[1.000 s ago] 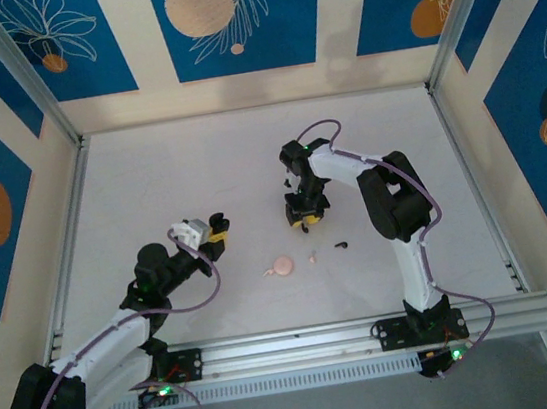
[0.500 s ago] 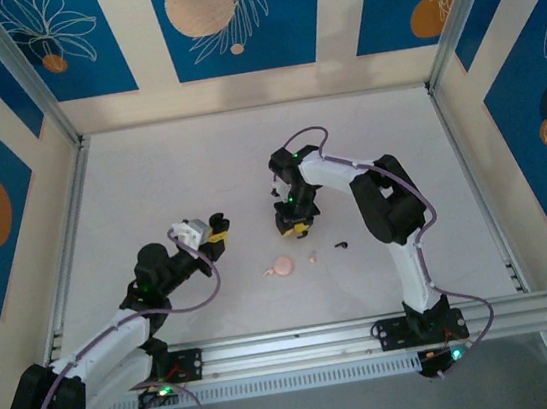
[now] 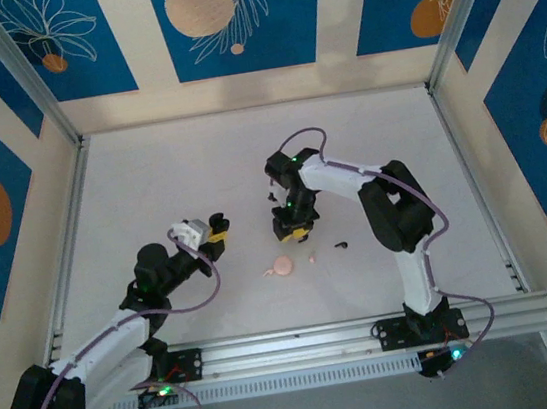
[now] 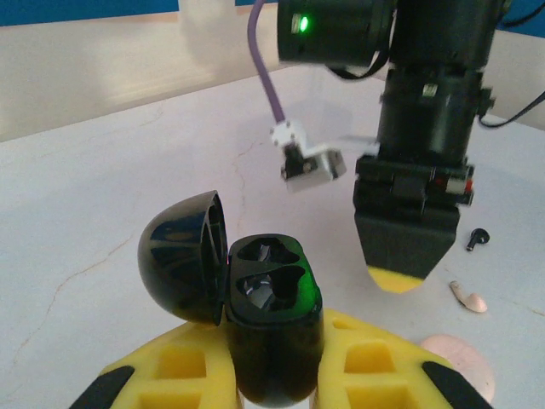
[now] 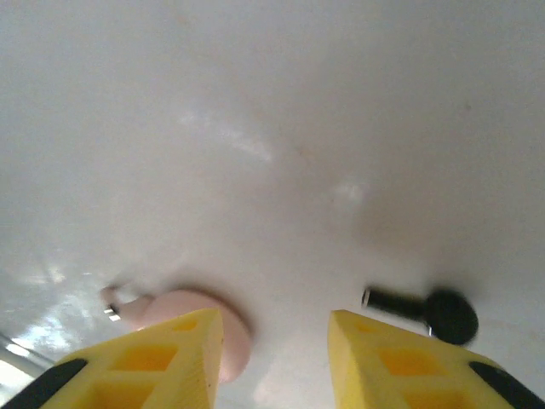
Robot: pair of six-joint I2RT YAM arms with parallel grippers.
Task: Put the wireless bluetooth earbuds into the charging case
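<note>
My left gripper (image 4: 274,345) is shut on the black charging case (image 4: 271,288), which it holds upright with the lid (image 4: 181,256) swung open; both wells look hollow. In the top view this gripper (image 3: 215,231) is left of centre. My right gripper (image 3: 296,226) hangs open low over the table, and its yellow fingers (image 5: 274,322) have nothing between them. A black earbud (image 5: 426,312) lies just right of them, also visible as the black earbud (image 3: 342,246) from above. A pale pink earbud (image 3: 313,256) lies beside it, with another pink earbud (image 5: 111,297) beyond the left finger.
A round pink case (image 3: 283,265) lies shut on the white table (image 3: 169,178), just in front of the right gripper and partly behind its left finger as the pink case (image 5: 235,339). The right arm's wrist (image 4: 426,128) stands close behind the held case.
The right gripper has moved left and a little nearer, now hanging just behind the pink case and earbuds. The left arm and its black case have stayed still.
</note>
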